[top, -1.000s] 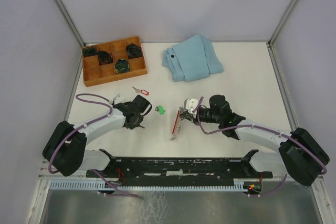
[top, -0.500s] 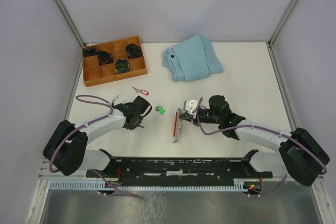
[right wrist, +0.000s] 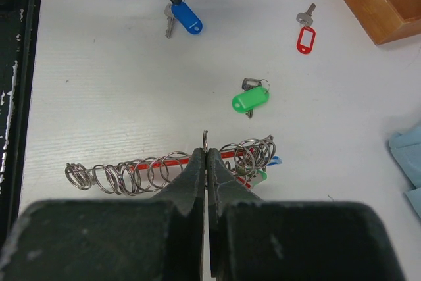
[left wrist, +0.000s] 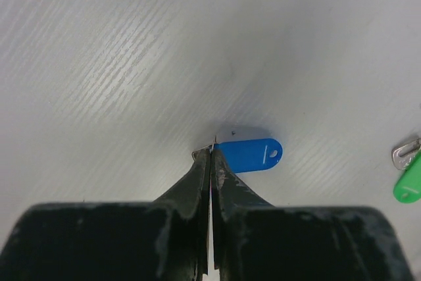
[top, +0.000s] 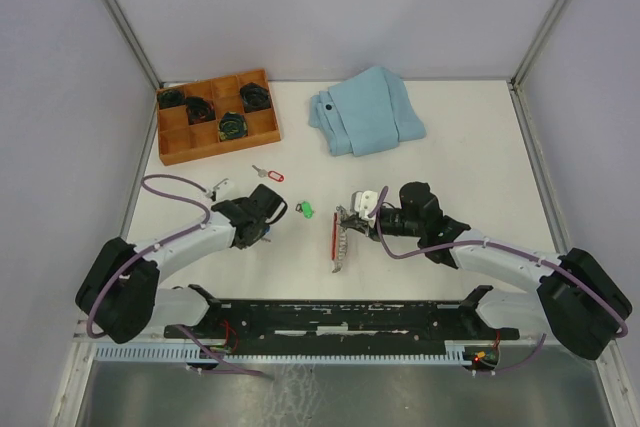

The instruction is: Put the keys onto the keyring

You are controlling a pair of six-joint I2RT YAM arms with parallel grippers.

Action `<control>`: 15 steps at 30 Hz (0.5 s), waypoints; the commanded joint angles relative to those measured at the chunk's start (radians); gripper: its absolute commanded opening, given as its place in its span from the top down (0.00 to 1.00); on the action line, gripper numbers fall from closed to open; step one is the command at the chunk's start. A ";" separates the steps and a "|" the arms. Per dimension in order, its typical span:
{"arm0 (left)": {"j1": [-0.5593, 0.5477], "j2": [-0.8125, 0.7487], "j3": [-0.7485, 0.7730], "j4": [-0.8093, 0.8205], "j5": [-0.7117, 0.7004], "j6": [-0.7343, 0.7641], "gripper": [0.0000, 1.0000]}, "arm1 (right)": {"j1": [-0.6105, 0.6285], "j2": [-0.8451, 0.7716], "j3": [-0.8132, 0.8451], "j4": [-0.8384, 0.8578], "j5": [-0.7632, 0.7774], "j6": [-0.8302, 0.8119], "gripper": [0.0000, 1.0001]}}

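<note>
Left gripper (left wrist: 210, 153): pinched shut — I see the blue-tagged key (left wrist: 248, 154) in it.
Right gripper (right wrist: 206, 151): clamped on a keyring (right wrist: 158, 169) loop.

The top camera looks down from above and behind over the whole table (top: 470, 157). The left wrist camera faces the tabletop from very near, the right wrist one from farther back; both show the blue-tagged key (left wrist: 248, 154) and green-tagged key (right wrist: 250, 101)

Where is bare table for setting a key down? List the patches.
Free: white tabletop between the folded light-blue cloth and the right arm; also the gap between cloth and compartmented wooden tray. Crowded: centre, around the red looped keyring and green-tagged key.
</note>
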 commanded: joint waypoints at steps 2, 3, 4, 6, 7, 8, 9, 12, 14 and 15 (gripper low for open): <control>-0.041 -0.080 0.038 0.044 -0.093 0.262 0.97 | 0.008 -0.034 0.021 0.036 -0.019 -0.003 0.99; -0.058 -0.100 0.035 0.074 -0.097 0.318 0.97 | 0.008 -0.036 0.020 0.036 -0.016 -0.004 0.99; -0.076 -0.120 0.028 0.117 -0.095 0.376 0.97 | 0.007 -0.038 0.020 0.036 -0.012 -0.003 0.99; -0.115 -0.162 0.008 0.206 -0.086 0.495 0.97 | 0.007 -0.035 0.022 0.032 -0.001 0.005 0.99; -0.128 -0.180 -0.004 0.260 -0.073 0.560 0.97 | 0.007 -0.034 0.026 0.024 0.008 0.009 0.99; -0.137 -0.197 -0.017 0.310 -0.050 0.626 0.97 | 0.007 -0.032 0.029 0.018 0.016 0.009 0.99; -0.143 -0.212 -0.031 0.381 -0.033 0.679 0.97 | 0.007 -0.029 0.029 0.014 0.021 0.005 0.99; -0.148 -0.254 -0.094 0.563 0.059 0.850 0.97 | 0.007 -0.018 0.022 0.023 0.027 -0.006 0.99; -0.148 -0.278 -0.148 0.698 0.131 0.956 0.97 | 0.007 -0.011 0.014 0.042 0.028 -0.007 0.99; -0.148 -0.288 -0.176 0.766 0.157 1.004 0.97 | 0.005 -0.008 0.008 0.056 0.030 -0.004 0.99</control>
